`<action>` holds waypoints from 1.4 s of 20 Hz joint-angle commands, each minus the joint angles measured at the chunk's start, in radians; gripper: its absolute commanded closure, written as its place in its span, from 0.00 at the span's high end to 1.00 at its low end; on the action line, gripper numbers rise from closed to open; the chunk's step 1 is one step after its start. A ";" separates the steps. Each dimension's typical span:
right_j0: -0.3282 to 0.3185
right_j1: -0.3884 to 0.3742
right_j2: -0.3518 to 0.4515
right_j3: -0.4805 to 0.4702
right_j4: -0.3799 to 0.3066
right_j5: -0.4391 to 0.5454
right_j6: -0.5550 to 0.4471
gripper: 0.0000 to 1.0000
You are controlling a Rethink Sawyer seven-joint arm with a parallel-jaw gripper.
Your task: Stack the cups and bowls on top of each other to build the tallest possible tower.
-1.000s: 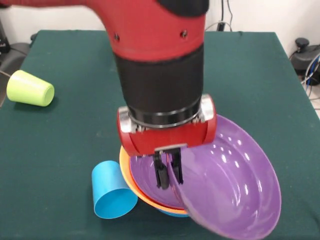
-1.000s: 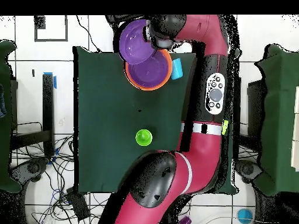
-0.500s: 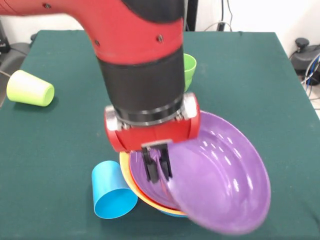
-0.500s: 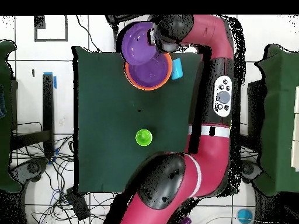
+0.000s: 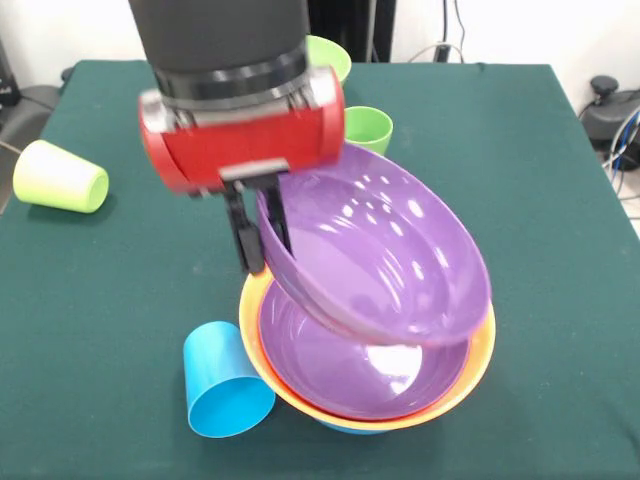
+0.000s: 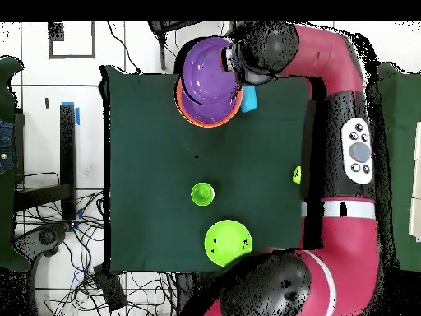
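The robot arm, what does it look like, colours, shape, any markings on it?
The arm is thick and rounded, in red shells with black joints. A pale oval control panel with round buttons sits on one link. At the wrist a black cylinder with a silver ring meets a boxy red housing. The gripper has two thin black fingers.

— Where's the tower [image 5: 380, 400]?
— An orange bowl's rim outermost, a purple bowl [image 5: 350, 365] nested inside. A second purple bowl [image 5: 385, 255] hangs tilted above it.
— The cups?
— Sky blue cup [image 5: 225, 385] on its side just beside the tower; yellow-green cup [image 5: 58, 177] well apart, also tipped; ridged green cup [image 5: 368, 128] upright behind.
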 commanded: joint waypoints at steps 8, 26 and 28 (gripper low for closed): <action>-0.015 -0.068 -0.084 0.240 0.033 -0.158 0.109 0.00; 0.007 0.110 -0.114 0.123 0.012 -0.216 0.050 0.00; 0.005 0.124 -0.108 0.119 0.017 -0.219 0.040 0.00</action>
